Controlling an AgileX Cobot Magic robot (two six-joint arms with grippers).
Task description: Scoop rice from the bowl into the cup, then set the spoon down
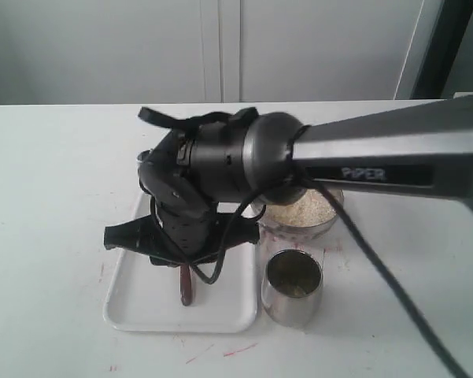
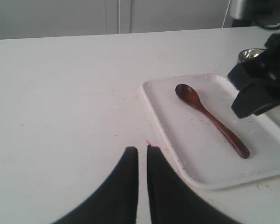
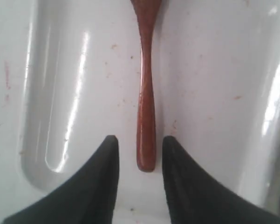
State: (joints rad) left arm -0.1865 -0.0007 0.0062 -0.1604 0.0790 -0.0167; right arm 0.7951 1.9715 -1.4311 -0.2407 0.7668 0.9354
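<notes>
Right wrist view, pincer (image 3: 140, 140) astride spoon (image 3: 146, 93), seemingly loose

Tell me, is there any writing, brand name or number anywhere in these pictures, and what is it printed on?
"PiPER": pale letters on the dark link of the right arm, seen in the exterior view.
Nothing else can be read: the tray, spoon, bowl and cup show no markings.
</notes>
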